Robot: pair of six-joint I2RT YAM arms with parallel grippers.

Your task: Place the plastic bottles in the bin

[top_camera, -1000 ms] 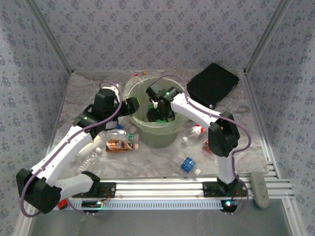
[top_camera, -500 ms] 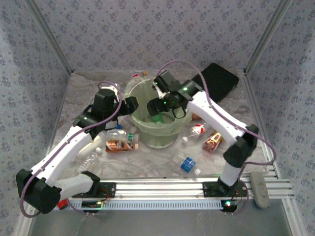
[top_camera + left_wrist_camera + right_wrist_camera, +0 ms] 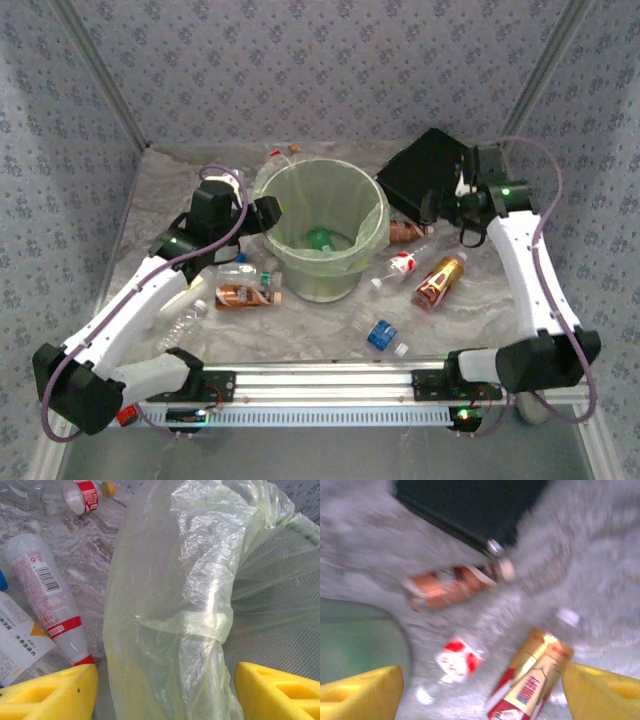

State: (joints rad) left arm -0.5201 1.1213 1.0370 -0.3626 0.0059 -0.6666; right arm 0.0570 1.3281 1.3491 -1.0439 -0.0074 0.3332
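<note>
The pale-green bin (image 3: 300, 275) with its bag liner stands mid-table, and one green-labelled bottle (image 3: 320, 238) lies inside it. My left gripper (image 3: 270, 212) is open astride the bin's left rim (image 3: 170, 605), one yellow finger (image 3: 55, 692) outside and the other inside. My right gripper (image 3: 432, 210) hangs open and empty by the black box. Below it lie a gold-and-red bottle (image 3: 535, 682), a red-and-white one (image 3: 457, 660) and an orange-brown one (image 3: 450, 587). That view is blurred.
A flat black box (image 3: 432, 172) lies at the back right. More bottles lie left of the bin (image 3: 245, 295), in front of it (image 3: 380, 334) and behind it (image 3: 275, 153). Patterned walls close in the table.
My right arm has swung out of the bin to the right and its jaws have opened. The green-labelled bottle it carried now lies in the bin. The left arm has not moved.
</note>
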